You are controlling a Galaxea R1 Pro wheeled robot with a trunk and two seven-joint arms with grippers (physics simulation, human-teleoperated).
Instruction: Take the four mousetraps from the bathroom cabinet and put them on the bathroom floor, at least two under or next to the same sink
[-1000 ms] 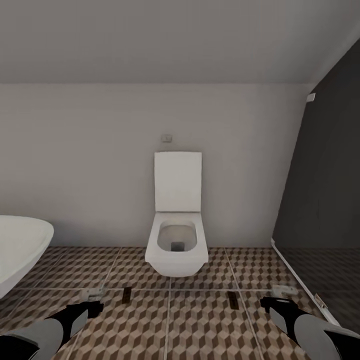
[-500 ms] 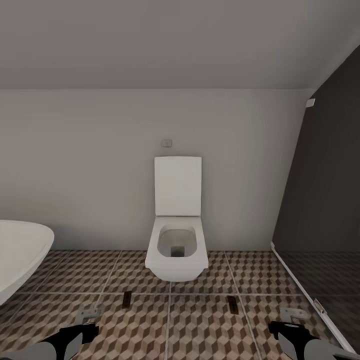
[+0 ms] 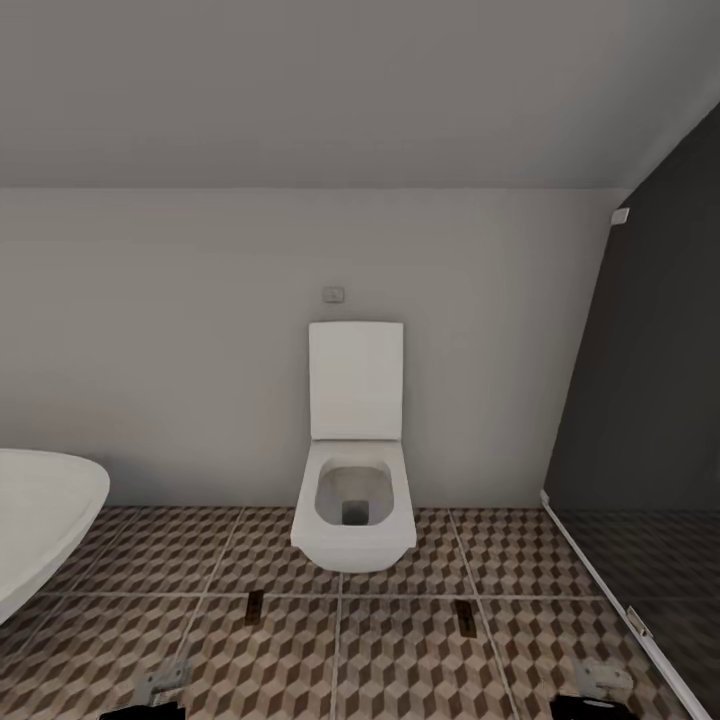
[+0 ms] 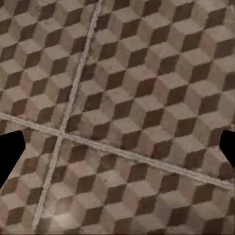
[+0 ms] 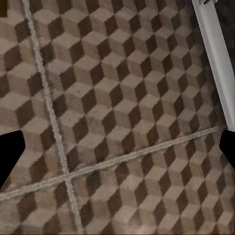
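Two mousetraps lie flat on the patterned bathroom floor (image 3: 400,650) in front of the toilet, one to the left (image 3: 255,603) and one to the right (image 3: 465,617). My left gripper (image 3: 160,685) and right gripper (image 3: 603,682) just show at the lower edge of the head view, each nearer to me than the traps and apart from them. In the wrist views, the left gripper (image 4: 117,152) and right gripper (image 5: 117,152) have their black fingers spread wide over bare tiles, holding nothing. The cabinet is out of view.
A white square toilet (image 3: 353,500) stands against the back wall with its lid up. A white sink juts in at the left. A dark glass panel (image 3: 650,400) with a white floor strip (image 5: 213,44) closes off the right side.
The head camera has tilted up a little, so the whole scene sits lower. Both arms have sunk toward the bottom edge by more than that shift. The two mousetraps have not moved on the floor.
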